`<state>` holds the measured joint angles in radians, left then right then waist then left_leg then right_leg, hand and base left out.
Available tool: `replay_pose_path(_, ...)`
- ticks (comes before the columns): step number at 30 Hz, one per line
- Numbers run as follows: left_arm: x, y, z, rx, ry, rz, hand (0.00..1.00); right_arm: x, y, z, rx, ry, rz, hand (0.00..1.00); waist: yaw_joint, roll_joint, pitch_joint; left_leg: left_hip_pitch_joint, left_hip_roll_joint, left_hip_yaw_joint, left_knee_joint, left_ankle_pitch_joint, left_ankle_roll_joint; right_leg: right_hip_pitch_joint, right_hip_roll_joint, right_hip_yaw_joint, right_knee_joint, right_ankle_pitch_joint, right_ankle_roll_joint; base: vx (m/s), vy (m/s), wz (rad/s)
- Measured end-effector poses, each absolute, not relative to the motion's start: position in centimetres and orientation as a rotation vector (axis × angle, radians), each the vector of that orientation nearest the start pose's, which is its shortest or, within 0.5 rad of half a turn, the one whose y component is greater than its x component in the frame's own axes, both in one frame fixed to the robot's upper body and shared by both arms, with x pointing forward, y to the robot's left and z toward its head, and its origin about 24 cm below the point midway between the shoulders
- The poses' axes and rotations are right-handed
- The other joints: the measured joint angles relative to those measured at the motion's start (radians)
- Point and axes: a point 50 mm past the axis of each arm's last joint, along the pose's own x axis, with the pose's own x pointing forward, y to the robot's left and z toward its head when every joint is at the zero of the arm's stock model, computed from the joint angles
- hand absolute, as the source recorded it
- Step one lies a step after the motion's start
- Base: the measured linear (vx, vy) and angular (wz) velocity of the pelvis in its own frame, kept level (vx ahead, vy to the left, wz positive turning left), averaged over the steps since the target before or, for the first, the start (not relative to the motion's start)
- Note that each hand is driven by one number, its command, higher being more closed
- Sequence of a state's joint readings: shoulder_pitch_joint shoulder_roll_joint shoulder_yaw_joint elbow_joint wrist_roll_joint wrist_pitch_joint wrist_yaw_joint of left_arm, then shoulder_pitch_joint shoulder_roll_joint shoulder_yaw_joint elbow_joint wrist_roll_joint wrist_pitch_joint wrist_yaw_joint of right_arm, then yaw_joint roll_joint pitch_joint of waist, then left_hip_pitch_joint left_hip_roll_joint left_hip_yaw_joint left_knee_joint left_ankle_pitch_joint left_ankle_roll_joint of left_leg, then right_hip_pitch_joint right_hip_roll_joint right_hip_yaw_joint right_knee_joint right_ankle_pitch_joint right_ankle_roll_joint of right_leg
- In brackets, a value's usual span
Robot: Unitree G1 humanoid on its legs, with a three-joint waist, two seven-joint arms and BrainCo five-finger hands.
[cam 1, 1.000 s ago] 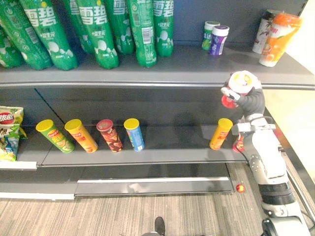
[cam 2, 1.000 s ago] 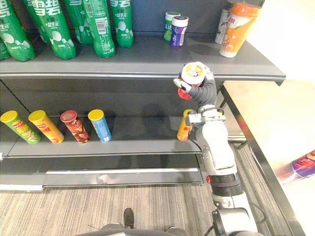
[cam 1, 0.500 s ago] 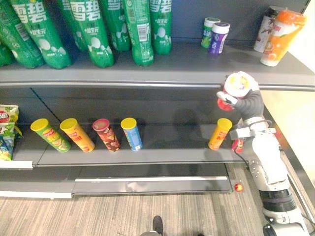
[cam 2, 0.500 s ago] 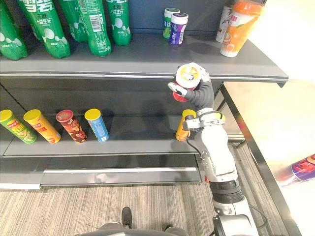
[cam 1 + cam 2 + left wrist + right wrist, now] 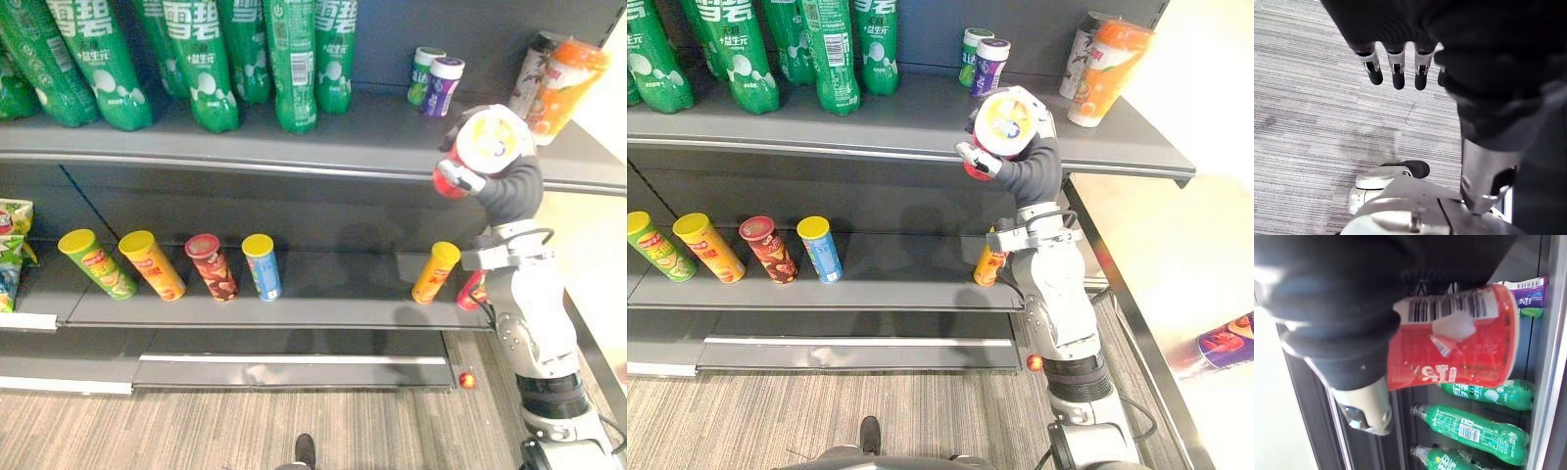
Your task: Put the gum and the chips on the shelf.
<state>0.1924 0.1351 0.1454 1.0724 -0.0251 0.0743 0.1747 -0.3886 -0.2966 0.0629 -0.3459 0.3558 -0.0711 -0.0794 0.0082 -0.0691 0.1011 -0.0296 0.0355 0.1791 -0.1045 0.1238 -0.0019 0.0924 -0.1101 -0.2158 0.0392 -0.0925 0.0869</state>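
Note:
My right hand (image 5: 511, 186) is shut on a red tub (image 5: 487, 143) with a white and yellow lid, gripping its side. It holds the tub in front of the upper shelf (image 5: 372, 137), at the level of the front edge, lid facing me. The right wrist view shows the tub's red wall and barcode (image 5: 1459, 342) past the dark cover. Two small gum bottles, green (image 5: 424, 75) and purple (image 5: 443, 86), stand at the back of that shelf. Chips cans line the lower shelf (image 5: 294, 308), among them a blue can (image 5: 262, 265) and an orange can (image 5: 435, 272). My left hand (image 5: 1398, 68) hangs open over the floor.
Green soda bottles (image 5: 201, 59) fill the upper shelf's left half, and orange drink cups (image 5: 568, 83) stand at its right end. Chip bags (image 5: 8, 250) lie at the lower shelf's far left. A red can (image 5: 472, 291) stands behind my right forearm. A purple item (image 5: 1225, 343) lies on the white tabletop at right.
My right hand has risen with the red tub from just under the upper shelf's edge to level with it. The camera has shifted slightly.

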Motion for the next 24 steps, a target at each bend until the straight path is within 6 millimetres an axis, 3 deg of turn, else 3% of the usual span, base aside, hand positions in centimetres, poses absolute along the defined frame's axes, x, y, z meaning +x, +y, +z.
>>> replay_pose_path(13, 3.2, 23.5, -16.5, 0.141, 1.315, 0.431, 0.0, 27.4, -13.8, 23.0, 0.102, -0.752, 0.213, 1.0, 0.01, -0.016, -0.01, 0.001, 0.0, 0.0, 0.0, 0.001, -0.001, 0.001, 0.0, 0.001, 0.004, 0.0, 0.0, 0.0, 0.0, 0.0)
replay_pose_path(24, 3.2, 23.7, -16.5, 0.147, 1.315, 0.436, 0.0, 30.0, -13.9, 23.7, 0.08, -0.71, 0.133, 1.0, 0.023, -0.017, -0.011, 0.002, 0.0, -0.001, 0.0, 0.002, -0.001, 0.0, 0.0, -0.001, 0.01, 0.0, 0.0, 0.0, 0.0, 0.0)
